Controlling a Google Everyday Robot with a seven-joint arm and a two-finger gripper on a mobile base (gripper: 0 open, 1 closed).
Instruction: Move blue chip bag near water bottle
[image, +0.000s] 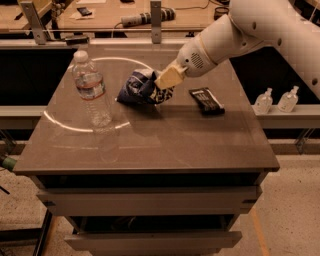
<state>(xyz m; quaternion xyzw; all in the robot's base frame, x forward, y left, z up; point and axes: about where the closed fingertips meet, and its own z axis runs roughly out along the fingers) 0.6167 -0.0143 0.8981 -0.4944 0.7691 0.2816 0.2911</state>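
Observation:
The blue chip bag (140, 88) is a crumpled dark blue foil bag with white markings, low over the table's middle, just right of the water bottle. My gripper (167, 80) comes in from the upper right on the white arm and is shut on the bag's right end. The water bottle (91, 90) stands upright on the left part of the table, clear with a white cap and a pale label band with red. A small gap separates bag and bottle.
A flat black packet with white stripes (206, 100) lies on the grey table (165, 145) to the right of the gripper. Two small clear pump bottles (276, 100) stand on a ledge at the right. A workbench with tools runs along the back.

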